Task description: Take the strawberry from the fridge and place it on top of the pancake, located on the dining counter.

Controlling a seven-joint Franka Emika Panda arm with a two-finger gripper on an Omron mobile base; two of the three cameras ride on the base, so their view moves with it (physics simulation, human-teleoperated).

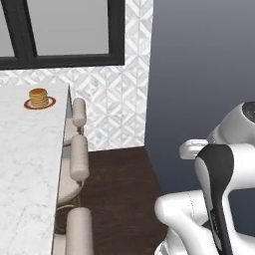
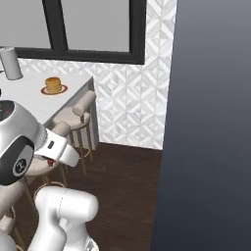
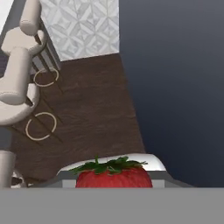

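Finding: the carry step is in hand. On the far left, the pancake sits on its red-rimmed plate at about ten o'clock in the left base view, near the far edge of the dining counter. Beige stools line the counter's near side, over dark wood flooring. The right base view also shows a grey cylinder standing on the counter at ten o'clock, well apart from the pancake.

In the hand view the strawberry sits at six o'clock, directly at the gripper, green leaves uppermost. The jaws appear clamped on the strawberry; the fingertips themselves are hidden.

Judgement: berry retrieved, placement outstanding. The next move calls for bringing the hand over the counter, above the pancake, before lowering and letting go.
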